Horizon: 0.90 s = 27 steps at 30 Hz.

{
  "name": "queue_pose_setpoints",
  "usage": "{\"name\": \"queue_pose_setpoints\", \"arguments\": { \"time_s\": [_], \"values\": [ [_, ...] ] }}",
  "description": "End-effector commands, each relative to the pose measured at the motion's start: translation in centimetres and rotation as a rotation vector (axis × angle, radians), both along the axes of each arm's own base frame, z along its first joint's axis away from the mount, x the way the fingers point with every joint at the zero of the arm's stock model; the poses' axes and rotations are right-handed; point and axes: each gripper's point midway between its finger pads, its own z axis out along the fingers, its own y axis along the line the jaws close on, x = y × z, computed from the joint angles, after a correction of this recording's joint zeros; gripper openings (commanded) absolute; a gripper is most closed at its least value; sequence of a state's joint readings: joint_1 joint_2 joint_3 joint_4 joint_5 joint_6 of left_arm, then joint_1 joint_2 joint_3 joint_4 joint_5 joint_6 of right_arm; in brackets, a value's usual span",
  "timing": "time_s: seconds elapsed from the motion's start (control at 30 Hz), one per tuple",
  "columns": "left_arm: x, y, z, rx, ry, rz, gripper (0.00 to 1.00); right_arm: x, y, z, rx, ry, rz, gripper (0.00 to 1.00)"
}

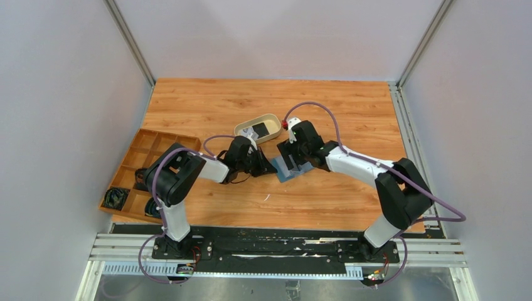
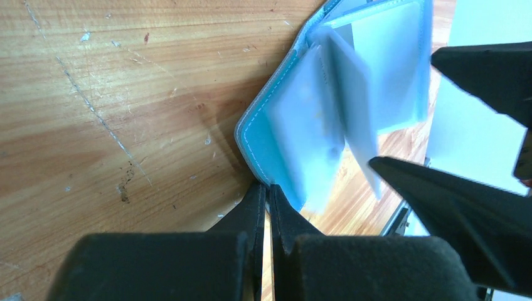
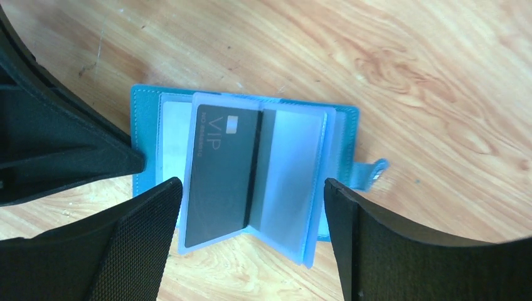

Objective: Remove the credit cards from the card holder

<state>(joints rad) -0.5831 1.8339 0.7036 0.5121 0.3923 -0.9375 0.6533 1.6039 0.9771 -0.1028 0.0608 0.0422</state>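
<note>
The teal card holder (image 1: 292,169) lies open on the table between my two grippers. In the right wrist view its clear sleeves (image 3: 295,188) stand up from the cover (image 3: 143,119), and its snap tab (image 3: 371,173) points right. One sleeve holds a dark grey card marked VIP (image 3: 223,172). A pale card (image 3: 170,138) lies in the left pocket. My right gripper (image 3: 251,197) is open and straddles the raised sleeves without touching them. My left gripper (image 2: 268,191) is shut, its tips against the cover's edge (image 2: 251,135).
A beige oval tray (image 1: 271,119) stands just behind the holder, with a dark card and a pale one in it. A wooden compartment tray (image 1: 141,150) lies at the left with dark items in its near cells. Grey walls close in both sides.
</note>
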Motion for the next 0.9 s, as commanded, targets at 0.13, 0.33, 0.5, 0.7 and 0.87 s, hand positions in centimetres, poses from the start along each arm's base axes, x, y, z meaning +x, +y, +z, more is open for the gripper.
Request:
{"name": "queue_pose_setpoints", "arguments": {
  "time_s": [0.13, 0.33, 0.5, 0.7, 0.87],
  "values": [
    [-1.4, 1.2, -2.8, 0.071, 0.073, -0.023, 0.0, 0.5, -1.8, 2.0, -0.008, -0.047, -0.047, 0.87],
    [-1.6, 1.3, -2.9, 0.074, 0.078, -0.027, 0.0, -0.1, -1.9, 1.1, 0.007, -0.026, -0.053, 0.87],
    [-1.6, 1.2, -2.8, 0.071, 0.076, -0.029, 0.0, -0.4, -1.4, -0.9, 0.016, 0.028, -0.051, 0.87],
    [-1.8, 1.4, -2.9, 0.074, 0.077, -0.028, 0.0, 0.0, -1.5, -2.3, 0.035, 0.068, -0.081, 0.86],
    [-1.7, 1.4, -2.9, 0.074, 0.078, -0.028, 0.0, 0.1, -2.1, -3.9, 0.034, 0.112, -0.113, 0.86]
  ]
}}
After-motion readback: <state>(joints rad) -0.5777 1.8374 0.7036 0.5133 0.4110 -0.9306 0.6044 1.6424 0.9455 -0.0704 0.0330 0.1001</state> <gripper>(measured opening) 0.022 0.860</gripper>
